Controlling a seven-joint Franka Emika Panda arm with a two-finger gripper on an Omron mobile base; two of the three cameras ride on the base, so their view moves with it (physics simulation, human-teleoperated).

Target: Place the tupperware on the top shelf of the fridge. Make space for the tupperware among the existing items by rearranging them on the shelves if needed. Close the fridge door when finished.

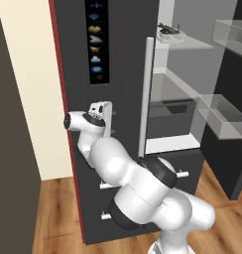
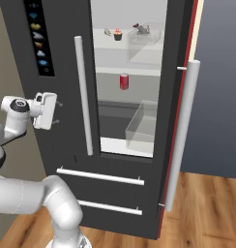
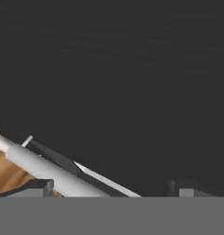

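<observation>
The tall dark grey two-door fridge [image 2: 62, 160] stands with its left door shut and its right door swung open. The white arm's two-finger gripper [image 2: 57, 113] hangs in front of the shut left door, left of that door's long silver bar handle [image 2: 83, 97] and below the strip of coloured icons [image 2: 40, 41]; its jaws stand wide apart and hold nothing. Inside the fridge, the thin clear glass top shelf [image 2: 110, 40] carries a small cupcake with pink topping [image 2: 118, 34], with a small yellowish item [image 2: 108, 32] just beside it. The small white rectangular tupperware [image 2: 141, 29] with dark food pieces sits to the right of the cupcake; whether it rests on that shelf or in the clear door bin [image 2: 145, 48] cannot be told. A red can [image 2: 124, 81] stands on the shelf below.
</observation>
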